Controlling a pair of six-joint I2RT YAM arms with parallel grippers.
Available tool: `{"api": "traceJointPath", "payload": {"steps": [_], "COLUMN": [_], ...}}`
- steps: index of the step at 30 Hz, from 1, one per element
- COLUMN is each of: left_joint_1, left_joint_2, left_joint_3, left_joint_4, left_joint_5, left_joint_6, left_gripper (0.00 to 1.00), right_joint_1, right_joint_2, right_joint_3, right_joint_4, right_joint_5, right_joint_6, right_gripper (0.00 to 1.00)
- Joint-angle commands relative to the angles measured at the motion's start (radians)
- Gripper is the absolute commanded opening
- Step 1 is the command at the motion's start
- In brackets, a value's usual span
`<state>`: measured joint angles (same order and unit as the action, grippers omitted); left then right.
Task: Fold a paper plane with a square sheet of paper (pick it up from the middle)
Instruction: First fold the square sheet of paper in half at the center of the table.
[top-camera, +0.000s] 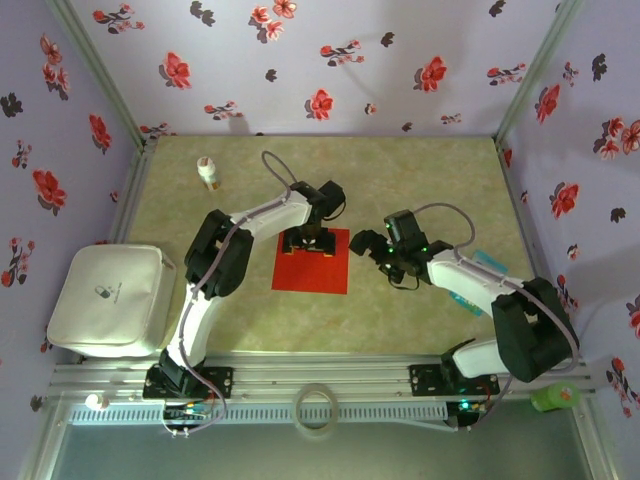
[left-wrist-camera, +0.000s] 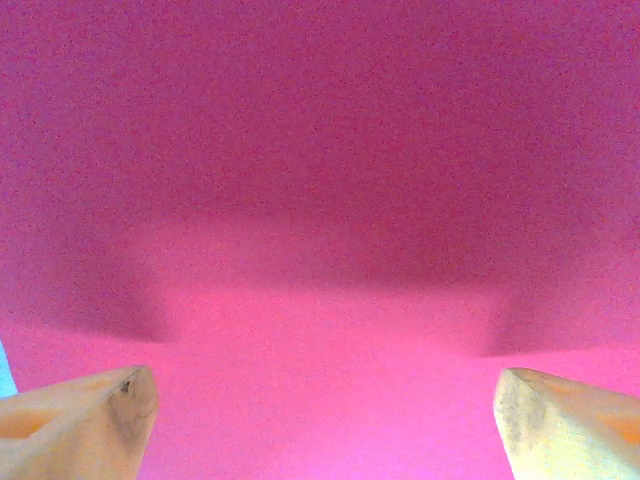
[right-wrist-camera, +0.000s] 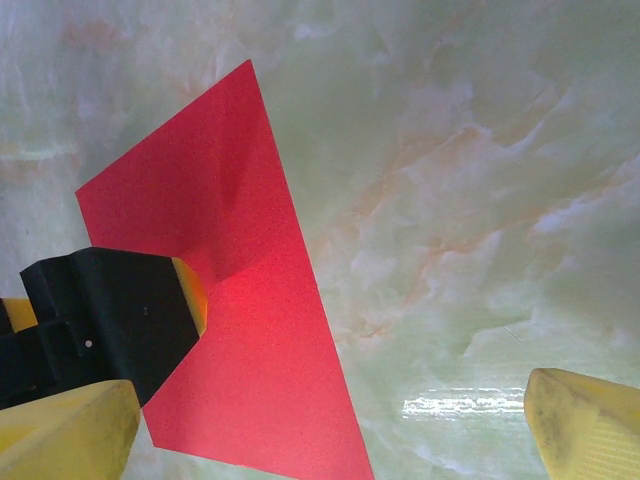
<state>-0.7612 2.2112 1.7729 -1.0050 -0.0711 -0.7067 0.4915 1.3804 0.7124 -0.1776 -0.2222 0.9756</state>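
Left gripper (left-wrist-camera: 320, 430) comes first: its two pale fingers stand wide apart at the lower corners of the left wrist view, holding nothing, with unbroken red between them. It is poised directly over the square sheet of paper (top-camera: 312, 268), above the far half and close to the middle of the far edge. Contact with the paper cannot be confirmed.

Right gripper (right-wrist-camera: 328, 425) is fully open and empty, hanging over bare table (top-camera: 430, 185) just beside the sheet's right edge. From it, the sheet lies to the left.

The sheet lies flat and uncreased, near the table's centre between the two arms. Being square, it has no long axis yet, and its edges run roughly parallel to the table's sides. No fold has been started.

Judgement: the left arm is the nearer and is already above the paper, so a pick from the middle calls for a short shift toward the arm bases, then descent.

Clearance: open table lies on all four sides. The white box (top-camera: 110, 300) and small white bottle (top-camera: 208, 172) stand well apart.
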Motion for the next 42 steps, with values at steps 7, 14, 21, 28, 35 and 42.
{"api": "traceJointPath", "payload": {"steps": [7, 14, 21, 28, 35, 42], "left_joint_1": [-0.01, -0.012, -0.014, -0.015, -0.017, -0.017], "left_joint_2": [0.043, 0.054, 0.043, 0.011, 0.009, 0.039], "left_joint_3": [0.005, -0.017, -0.023, 0.065, 0.071, 0.057], "left_joint_4": [-0.003, 0.008, 0.007, -0.062, -0.042, -0.027], "left_joint_5": [-0.024, -0.031, -0.047, -0.112, -0.063, -0.026], "left_joint_6": [-0.037, -0.041, -0.046, -0.01, -0.011, -0.014], "left_gripper": [0.87, 0.87, 0.87, 0.88, 0.87, 0.87], "right_joint_1": [0.001, 0.001, 0.001, 0.001, 0.001, 0.001], "right_joint_2": [0.023, 0.017, 0.015, -0.007, -0.033, -0.021], "right_joint_3": [0.049, 0.033, 0.035, 0.011, -0.009, -0.009], "right_joint_4": [-0.074, -0.069, -0.073, -0.048, -0.024, -0.026], "right_joint_5": [-0.003, 0.005, 0.007, 0.009, 0.045, 0.04], "right_joint_6": [-0.023, -0.002, 0.001, 0.002, 0.018, 0.021], "right_gripper": [0.99, 0.99, 0.99, 0.99, 0.99, 0.99]}}
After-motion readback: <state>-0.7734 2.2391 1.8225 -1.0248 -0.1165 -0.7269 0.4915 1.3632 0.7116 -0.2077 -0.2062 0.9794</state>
